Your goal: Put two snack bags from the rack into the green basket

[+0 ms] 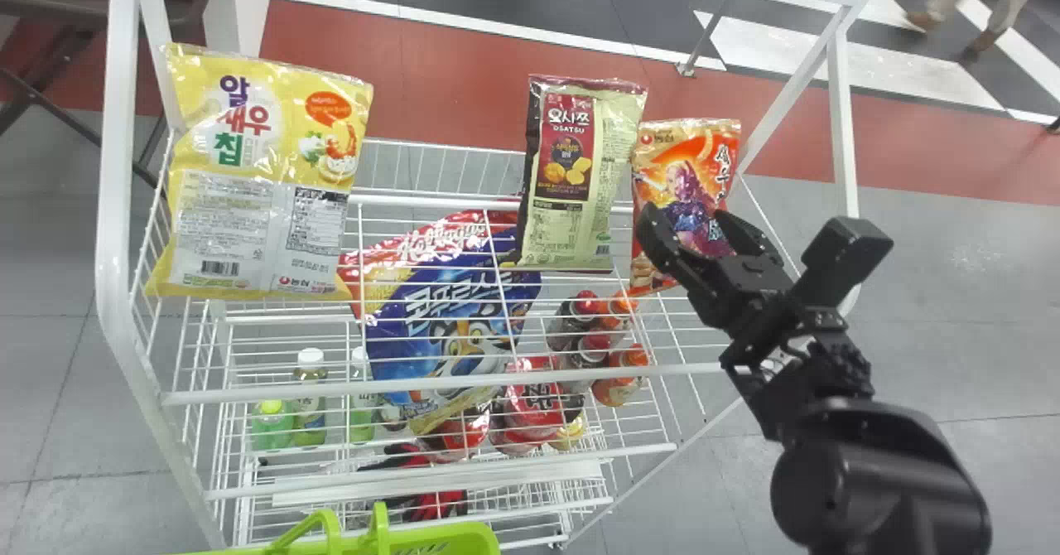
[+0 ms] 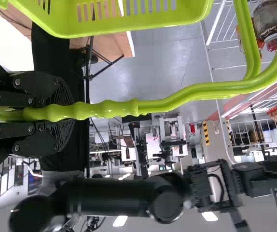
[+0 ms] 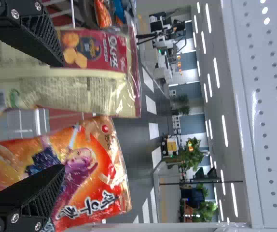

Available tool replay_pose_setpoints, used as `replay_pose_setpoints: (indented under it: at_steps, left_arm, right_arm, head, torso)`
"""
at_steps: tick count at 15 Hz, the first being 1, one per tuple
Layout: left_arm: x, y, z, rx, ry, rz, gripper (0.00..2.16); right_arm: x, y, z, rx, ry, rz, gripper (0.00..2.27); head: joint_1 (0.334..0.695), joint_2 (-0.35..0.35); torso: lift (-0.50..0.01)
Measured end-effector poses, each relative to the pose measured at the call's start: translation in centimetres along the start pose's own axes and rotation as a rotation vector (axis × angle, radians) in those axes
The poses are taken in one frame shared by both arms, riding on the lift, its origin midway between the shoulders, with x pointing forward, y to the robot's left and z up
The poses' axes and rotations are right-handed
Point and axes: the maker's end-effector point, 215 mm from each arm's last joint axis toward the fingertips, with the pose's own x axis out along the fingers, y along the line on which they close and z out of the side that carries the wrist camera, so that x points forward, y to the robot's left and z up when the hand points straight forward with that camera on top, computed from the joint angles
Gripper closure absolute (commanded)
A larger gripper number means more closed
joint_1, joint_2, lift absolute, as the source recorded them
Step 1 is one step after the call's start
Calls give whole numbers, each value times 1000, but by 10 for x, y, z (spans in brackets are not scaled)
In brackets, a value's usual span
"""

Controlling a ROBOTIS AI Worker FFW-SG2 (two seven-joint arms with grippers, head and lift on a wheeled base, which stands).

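My right gripper (image 1: 691, 236) stands open over the orange snack bag (image 1: 681, 174) at the rack's right side. In the right wrist view the open right gripper (image 3: 63, 116) has the orange bag (image 3: 92, 169) behind its lower finger and the maroon and cream bag (image 3: 95, 72) behind its upper one. That maroon and cream bag (image 1: 571, 174) stands left of the orange one in the head view, and a yellow bag (image 1: 261, 174) is at the far left. The green basket (image 1: 447, 538) is at the bottom edge. My left gripper (image 2: 56, 113) is shut on the basket's handle (image 2: 167, 102).
A blue cereal bag (image 1: 451, 315) leans in the middle of the white wire rack (image 1: 414, 385). Bottles (image 1: 309, 398) and red packs stand on the shelf below. The rack's white posts (image 1: 843, 124) rise at both sides, with a perforated panel (image 3: 273, 96) beyond.
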Motion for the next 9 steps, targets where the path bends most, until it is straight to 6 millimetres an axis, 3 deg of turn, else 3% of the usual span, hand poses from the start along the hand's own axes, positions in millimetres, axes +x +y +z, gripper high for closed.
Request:
replay_pose_setpoints:
  at_steps: [4,9]
  left_arm:
    - [-5,4,1,1,5,10,2138]
    - [-9,7,6,2,3,19,2138]
  right_arm:
    - [32,-47,-11,-12,37,-80,56]
    - [58,-71,-22,-10,75,-90,53]
  head:
    - [695,-350]
    - [695,-350]
  torso:
    - [-7]
    - [-7]
